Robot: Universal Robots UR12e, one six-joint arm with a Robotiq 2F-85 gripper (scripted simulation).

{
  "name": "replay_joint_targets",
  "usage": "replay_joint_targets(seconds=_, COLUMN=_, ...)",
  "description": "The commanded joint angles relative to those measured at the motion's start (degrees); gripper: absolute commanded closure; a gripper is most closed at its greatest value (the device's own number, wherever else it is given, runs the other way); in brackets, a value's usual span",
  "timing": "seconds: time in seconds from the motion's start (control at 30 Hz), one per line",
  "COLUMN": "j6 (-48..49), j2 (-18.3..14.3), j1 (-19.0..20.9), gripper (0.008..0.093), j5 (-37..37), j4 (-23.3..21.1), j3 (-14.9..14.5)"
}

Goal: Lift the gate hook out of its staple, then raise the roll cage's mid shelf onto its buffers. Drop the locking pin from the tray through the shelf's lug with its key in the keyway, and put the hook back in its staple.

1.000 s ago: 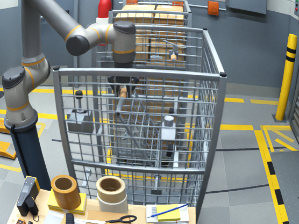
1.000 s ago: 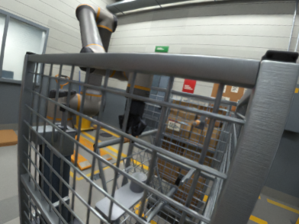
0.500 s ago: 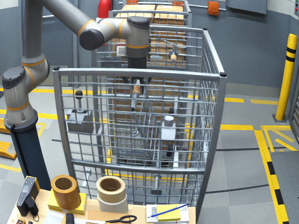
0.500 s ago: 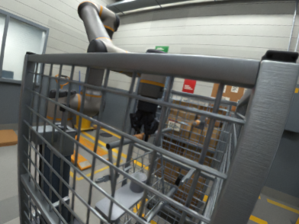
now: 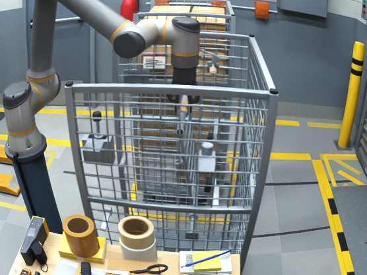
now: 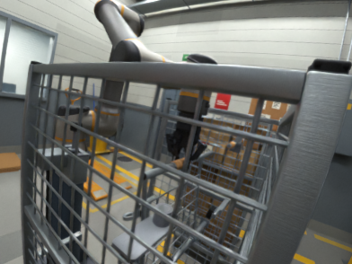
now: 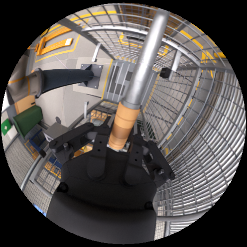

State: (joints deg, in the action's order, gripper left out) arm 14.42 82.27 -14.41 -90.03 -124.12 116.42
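The mid shelf (image 5: 184, 137) of the roll cage is a wire panel with a grey bar handle ending in an orange grip (image 7: 123, 124); it stands steeply tilted inside the cage. My gripper (image 7: 119, 147) is inside the cage from above, and its fingers are closed on the orange grip (image 5: 184, 106). The gate hook (image 5: 211, 64), with its own orange handle, hangs at the cage's far side above and right of my gripper. The locking pin (image 5: 96, 120), black-knobbed, stands upright in its grey tray (image 5: 95, 147) outside the cage on the left. A grey block with a round lug (image 5: 207, 157) sits inside the cage below.
The cage's wire walls (image 5: 165, 147) and top rail (image 5: 171, 89) closely surround my gripper. The robot's dark pedestal (image 5: 33, 186) stands left of the cage. A second cage with cardboard boxes (image 5: 188, 12) stands behind, and a yellow bollard (image 5: 351, 94) at the right.
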Motion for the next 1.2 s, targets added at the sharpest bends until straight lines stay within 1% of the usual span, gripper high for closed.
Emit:
replay_joint_targets(seconds=0.0, j6=-0.1, j2=-0.2, j1=0.1, gripper=0.0934, j5=0.0, j4=0.0, j3=-0.3)
replay_joint_targets(seconds=0.6, j6=-1.0, j2=-4.4, j1=1.0, gripper=0.0934, j5=0.0, j4=1.4, j3=-5.9)
replay_joint_targets(seconds=1.17, j6=-1.6, j2=-7.2, j1=1.6, gripper=0.0934, j5=0.0, j4=2.1, j3=-9.4)
